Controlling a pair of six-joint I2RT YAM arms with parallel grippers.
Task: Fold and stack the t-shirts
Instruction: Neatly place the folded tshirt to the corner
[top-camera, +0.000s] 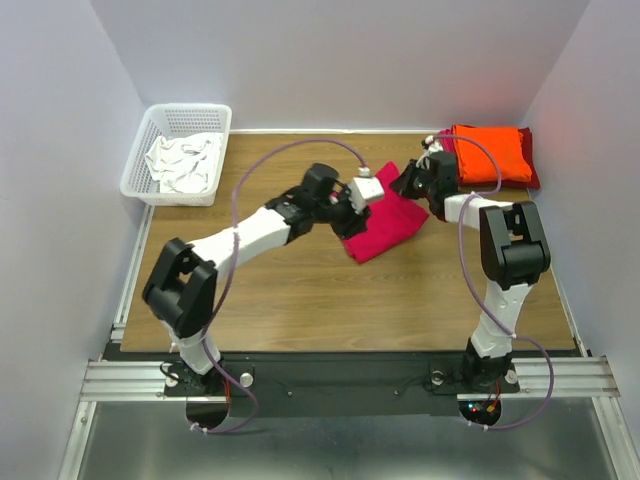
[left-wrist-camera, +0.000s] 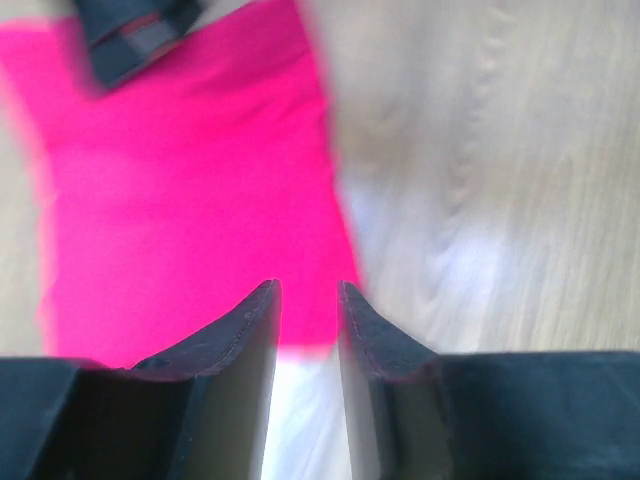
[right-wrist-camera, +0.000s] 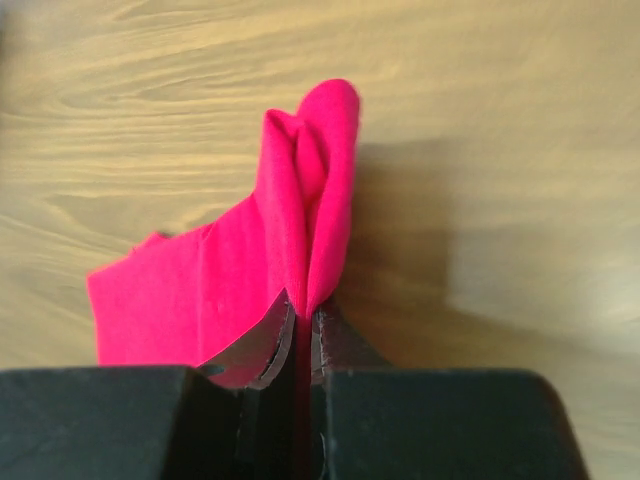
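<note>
The pink shirt (top-camera: 385, 228) lay partly folded in the middle of the table (top-camera: 300, 300), well apart from the orange shirt (top-camera: 490, 153), which was stacked on the red shirt (top-camera: 532, 172) in the far right corner. The right gripper (right-wrist-camera: 300, 305) was clamped on a pinch of the pink shirt's edge, and the cloth bunched into a soft ridge beyond the fingers. The left gripper (left-wrist-camera: 308, 290) hung over one corner of that shirt, fingers narrowly apart with nothing between them. Light and limp, the shirt would likely sag from a single hold, so two corners of one edge looked the better places to take it. Only the right wrist view showed the clamped fold, and only the left wrist view showed the empty gap. The top view alone showed the stack and the basket (top-camera: 140, 175) of white cloth (top-camera: 185, 160).
</note>
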